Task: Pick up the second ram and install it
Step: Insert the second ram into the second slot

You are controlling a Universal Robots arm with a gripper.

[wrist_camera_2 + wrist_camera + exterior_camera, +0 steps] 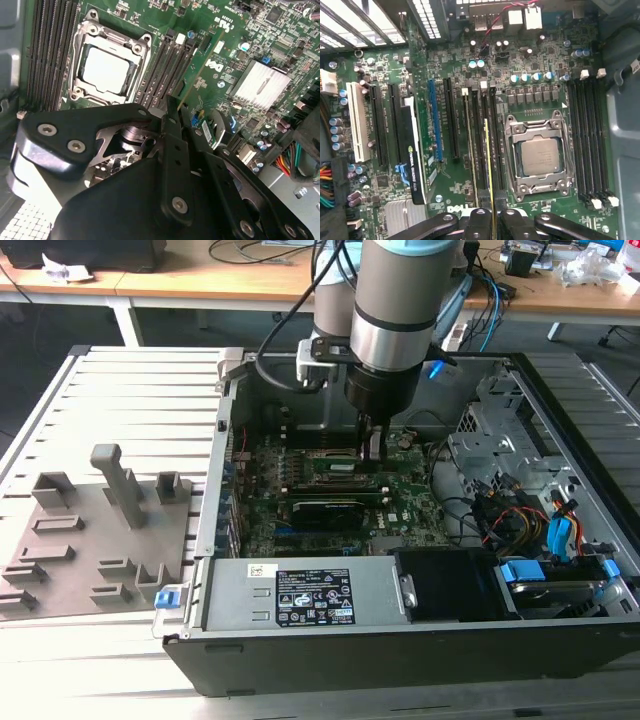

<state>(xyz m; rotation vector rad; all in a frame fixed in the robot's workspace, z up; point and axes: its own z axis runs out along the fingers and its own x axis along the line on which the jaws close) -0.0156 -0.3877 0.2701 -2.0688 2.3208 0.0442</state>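
The second ram [489, 165] is a thin green stick seen edge-on, and my gripper [492, 216] is shut on one end of it. It runs along the black memory slots [482, 140] beside the processor socket [537, 157]. Whether it sits in a slot or hovers just over it, I cannot tell. In the second wrist view the ram [200, 67] reaches out from the gripper [185, 112] past the socket [107, 70]. In the exterior view the gripper [375, 453] is low inside the open computer case, over the motherboard [410, 505].
Another stick [470, 150] stands in a neighbouring slot. A black graphics card [412, 150] lies further from the socket, by a silver heat sink [257, 82]. Power supply [300, 592], drive cage [500, 430] and cables [520, 525] crowd the case. A grey fixture plate [100, 530] lies outside, at the exterior view's left.
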